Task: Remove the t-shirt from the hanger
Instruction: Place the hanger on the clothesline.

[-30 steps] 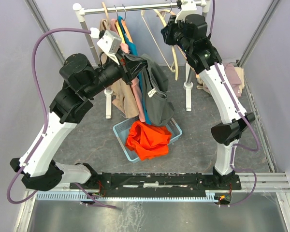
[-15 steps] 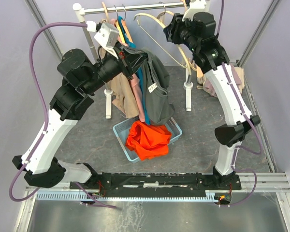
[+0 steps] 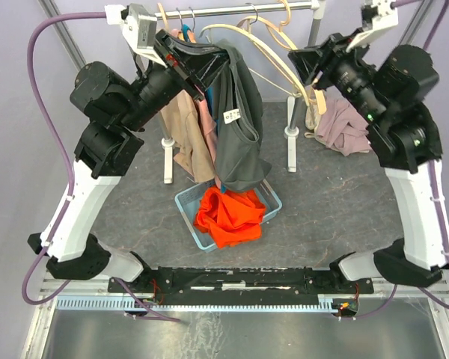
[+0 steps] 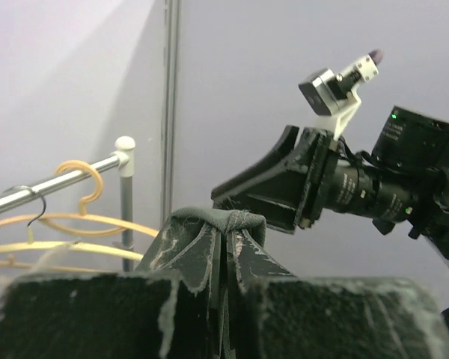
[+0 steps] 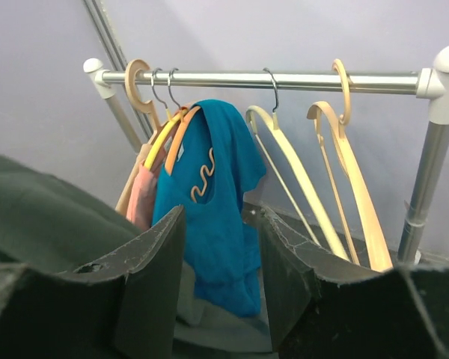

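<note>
- High beside the rail, the left fingers are clenched on a bunched fold of the grey t-shirt. In the left wrist view the fabric is pinched tight between them.
- Held at this height, the shirt falls in one long drape. Its lower hem hangs over the blue basket, which already holds an orange garment.
- The t-shirt appears to be off the bare cream hanger, which hangs from the rail by its hook just beside the shirt. No part of the collar can be seen around it, so the removal looks nearly done.
- The right fingers are parted and grasp nothing. They sit near the empty hangers, apart from the shirt, which suggests this arm's job was the hanger rather than the cloth.
- A teal shirt and other garments hang on their own hangers at the left end of the rail, close behind the left arm. Snagging one of them looks like the main risk if the arm swings.
- The desk is a mottled dark grey with a dull finish. A pink cloth lies crumpled on it at the right, near the rack's post.
- Pale lilac walls close in the space on three sides.
</note>
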`<act>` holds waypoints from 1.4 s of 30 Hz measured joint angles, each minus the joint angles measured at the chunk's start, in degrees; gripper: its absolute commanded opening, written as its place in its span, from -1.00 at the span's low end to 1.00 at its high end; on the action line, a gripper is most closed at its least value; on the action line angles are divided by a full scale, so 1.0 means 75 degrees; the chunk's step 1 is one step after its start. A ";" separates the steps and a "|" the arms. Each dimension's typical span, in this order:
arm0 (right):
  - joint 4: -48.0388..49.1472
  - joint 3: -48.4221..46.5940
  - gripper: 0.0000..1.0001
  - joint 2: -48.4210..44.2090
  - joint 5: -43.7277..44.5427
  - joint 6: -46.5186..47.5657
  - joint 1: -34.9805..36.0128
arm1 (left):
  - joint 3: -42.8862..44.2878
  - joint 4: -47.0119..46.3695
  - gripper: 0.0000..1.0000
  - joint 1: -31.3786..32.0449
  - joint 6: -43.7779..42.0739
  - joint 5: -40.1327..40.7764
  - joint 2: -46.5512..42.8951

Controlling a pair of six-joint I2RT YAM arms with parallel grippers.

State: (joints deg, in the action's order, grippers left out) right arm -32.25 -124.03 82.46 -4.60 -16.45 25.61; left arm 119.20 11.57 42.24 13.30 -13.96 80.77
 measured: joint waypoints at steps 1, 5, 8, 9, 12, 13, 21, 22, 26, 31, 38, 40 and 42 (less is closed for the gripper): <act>-0.0041 0.0143 0.01 -0.0227 -0.0003 0.0009 0.0017 | 0.0108 -0.0026 -0.95 0.0000 0.0047 -0.0026 0.0067; -0.0318 0.0431 0.01 -0.0708 0.0038 0.0055 0.0023 | 0.0764 -0.0166 -0.95 0.0000 0.0332 -0.0224 0.0425; -0.0458 0.0592 0.01 -0.0845 0.0076 0.0058 0.0023 | 0.0994 -0.0219 -0.95 0.0000 0.0516 -0.0294 0.0478; -0.0484 0.0667 0.01 -0.0880 0.0076 0.0058 0.0023 | 0.1020 -0.0233 -0.95 0.0000 0.0568 -0.0303 0.0460; -0.0525 0.0915 0.01 -0.0962 0.0067 0.0050 0.0023 | 0.0997 -0.0219 -0.95 0.0000 0.0659 -0.0335 0.0338; -0.0530 0.0988 0.02 -0.0988 0.0061 0.0047 0.0023 | 0.0906 -0.0207 -0.95 0.0000 0.0659 -0.0335 0.0251; -0.0676 0.1448 0.03 -0.1332 -0.0102 0.0026 0.0023 | -0.0778 0.0583 -0.95 0.0000 0.0653 -0.0009 -0.1084; -0.0673 0.1556 0.03 -0.1451 -0.0125 0.0012 0.0023 | -0.1075 0.0737 -0.95 0.0000 0.0653 0.0087 -0.1274; -0.0664 0.2296 0.01 -0.2194 -0.0192 -0.0181 0.0023 | -0.2273 0.1320 -0.95 0.0000 0.0656 0.0318 -0.1868; -0.0874 0.2605 -0.06 -0.2728 -0.0210 -0.0621 0.0023 | -0.3771 0.1894 -0.95 0.0035 0.0656 0.0527 -0.2331; -0.1609 0.2608 0.03 -0.2821 -0.0187 -0.1198 0.0023 | -0.5960 0.2229 -0.95 0.0087 0.0656 0.1058 -0.3430; -0.1953 0.2585 0.07 -0.2754 -0.0154 -0.1265 0.0023 | -0.6449 0.2215 -0.95 0.0090 0.0662 0.1128 -0.3777; -0.2366 0.2416 0.11 -0.2597 -0.0093 -0.1262 0.0023 | -0.6706 0.2148 -0.95 0.0146 0.0691 0.1186 -0.3926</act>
State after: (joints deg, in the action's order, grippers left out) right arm -50.00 -105.91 62.98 -5.30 -25.91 25.78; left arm 68.90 27.68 43.33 18.48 -5.06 51.33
